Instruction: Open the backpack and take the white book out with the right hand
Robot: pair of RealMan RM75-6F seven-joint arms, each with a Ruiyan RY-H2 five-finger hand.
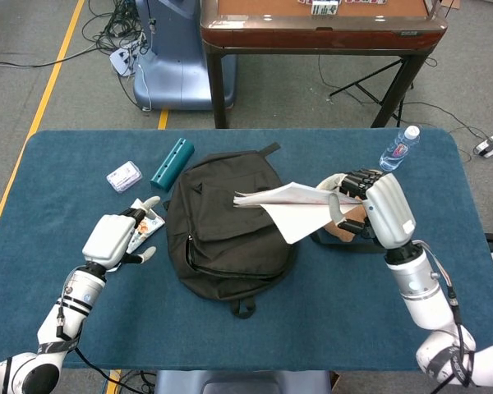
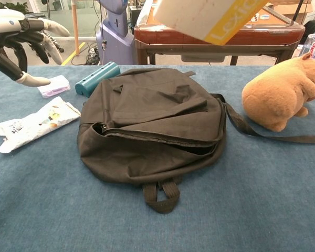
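- Currently the right hand (image 1: 376, 210) clamps the white book (image 1: 296, 205) by one edge, aloft at three o'clock of the backpack (image 1: 226, 226); its pages sag, so it could slip free.
- Only the chest view shows the yellow spine; the left hand (image 1: 115, 238) hovers with fingers apart, holding nothing.

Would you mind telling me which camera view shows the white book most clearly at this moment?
The head view: the whole white book shows there, pinched in the right hand, raised over the right part of the backpack. The chest view catches only its lower part, with a yellow lettered band, cut off by the top edge; the hand holding it is out of frame.
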